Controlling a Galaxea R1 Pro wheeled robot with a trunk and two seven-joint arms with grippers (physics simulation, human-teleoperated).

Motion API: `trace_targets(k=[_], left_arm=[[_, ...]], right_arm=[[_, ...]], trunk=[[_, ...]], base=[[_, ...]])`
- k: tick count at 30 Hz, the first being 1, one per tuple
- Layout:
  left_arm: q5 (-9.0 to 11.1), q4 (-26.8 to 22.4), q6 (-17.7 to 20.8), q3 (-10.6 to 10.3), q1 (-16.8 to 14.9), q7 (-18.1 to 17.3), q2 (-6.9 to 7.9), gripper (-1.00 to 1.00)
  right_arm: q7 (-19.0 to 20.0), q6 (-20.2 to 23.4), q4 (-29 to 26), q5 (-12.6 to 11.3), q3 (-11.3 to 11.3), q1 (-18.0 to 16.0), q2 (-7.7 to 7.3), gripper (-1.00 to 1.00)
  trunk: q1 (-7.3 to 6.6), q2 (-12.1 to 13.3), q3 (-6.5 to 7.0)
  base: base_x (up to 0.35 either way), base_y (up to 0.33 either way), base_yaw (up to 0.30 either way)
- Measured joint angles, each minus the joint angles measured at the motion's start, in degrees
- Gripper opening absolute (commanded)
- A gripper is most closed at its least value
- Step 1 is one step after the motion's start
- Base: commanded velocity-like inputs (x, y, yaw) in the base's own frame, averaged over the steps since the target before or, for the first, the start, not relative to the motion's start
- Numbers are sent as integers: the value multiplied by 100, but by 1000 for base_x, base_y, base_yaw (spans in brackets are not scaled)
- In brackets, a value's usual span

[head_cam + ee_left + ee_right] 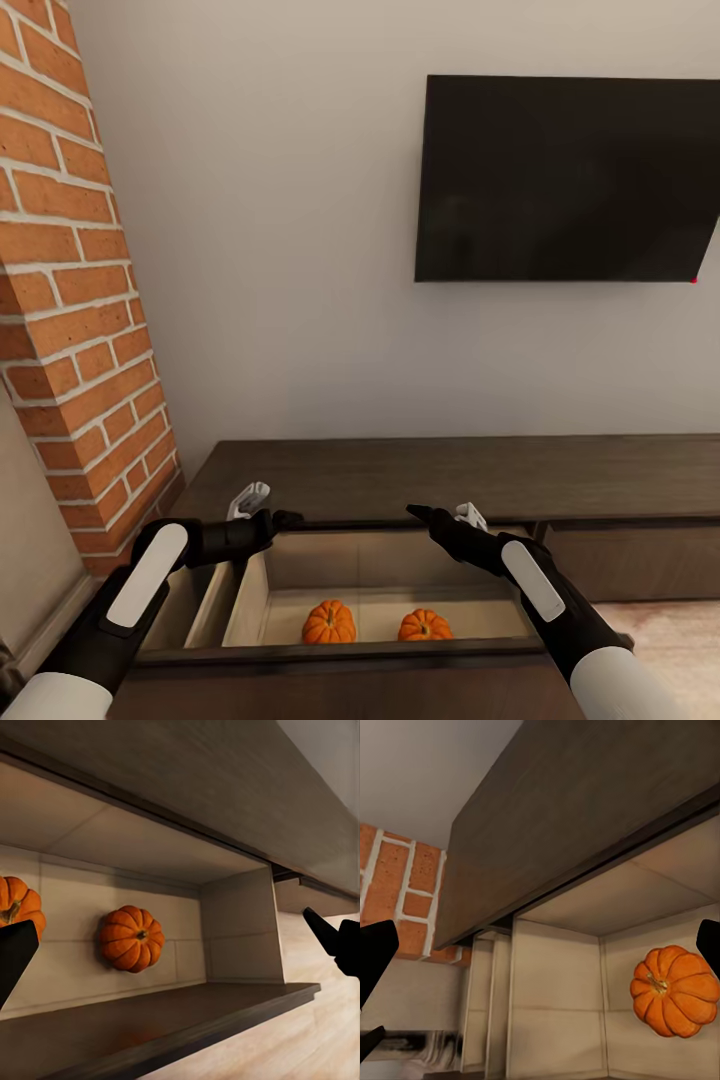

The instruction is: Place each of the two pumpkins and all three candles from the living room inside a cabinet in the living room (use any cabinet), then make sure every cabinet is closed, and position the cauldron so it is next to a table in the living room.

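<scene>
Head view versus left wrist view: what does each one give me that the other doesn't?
Head view alone: the wall TV, the brick column, and both grippers, left gripper and right gripper, hovering empty above the open drawer. Left wrist view alone: a close look at the drawer's right end. Both share the two pumpkins on the drawer's beige floor.

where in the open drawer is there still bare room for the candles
In the open drawer, the beige floor is bare between the back wall and the two pumpkins, and right of the right one. The small gap between them is tighter. The cabinet top is bare too.
</scene>
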Motion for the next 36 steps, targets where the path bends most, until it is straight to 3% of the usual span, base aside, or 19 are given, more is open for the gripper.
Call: trace_targets(k=[11,18,25,36], left_arm=[[-5,0,0,7,0,0,24,100],[51,-5,-1,6,0,0,126,100],[321,-1,-6,5,0,0,326,100],[353,0,-7,5,0,0,362,100]], right_arm=[[0,-2,0,4,0,-1,0,100],[0,-1,0,2,2,-4,0,100],[2,-2,1,1,5,0,0,100],[1,-2,0,1,6,-1,0,100]], trunk=[[-241,441,197],[-242,443,198],[-240,443,198],[-239,443,198]], base=[[-108,27,0],[-9,2,0],[-196,127,0],[-282,95,0]])
